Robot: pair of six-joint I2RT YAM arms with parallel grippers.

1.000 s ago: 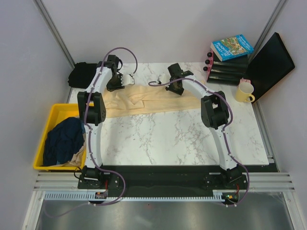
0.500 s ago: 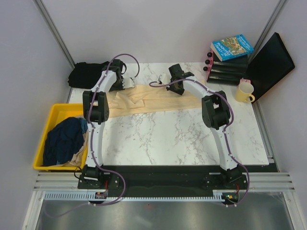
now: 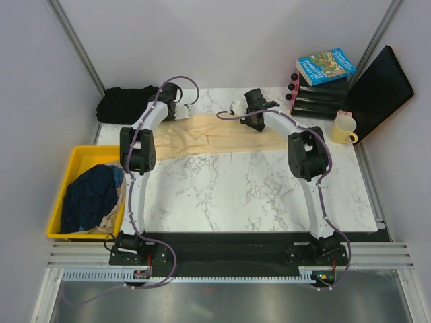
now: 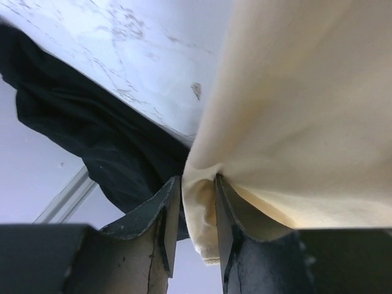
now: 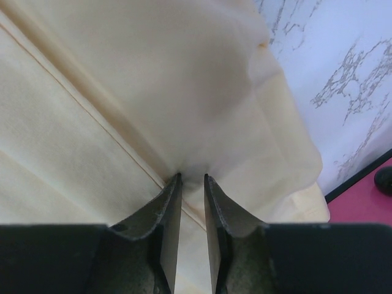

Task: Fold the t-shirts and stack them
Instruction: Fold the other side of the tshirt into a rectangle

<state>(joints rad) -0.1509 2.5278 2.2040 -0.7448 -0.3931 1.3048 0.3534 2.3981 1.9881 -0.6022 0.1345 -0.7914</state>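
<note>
Tightly inside left tool [image 4: 196, 181], right tool [image 5: 192, 176]: cream t-shirt [image 3: 210, 138].

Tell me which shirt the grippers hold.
The cream shirt: left gripper and right gripper pinch it. The black shirt lies at the far-left corner, the navy shirt in the bin.

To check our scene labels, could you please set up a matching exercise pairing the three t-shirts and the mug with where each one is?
1 cream t-shirt
2 black t-shirt
3 navy t-shirt
4 yellow mug

A in the yellow bin
B far left corner of the table
C pinched by left pincer and right pincer
D right edge of the table

Pairs: 1-C, 2-B, 3-A, 4-D
</note>
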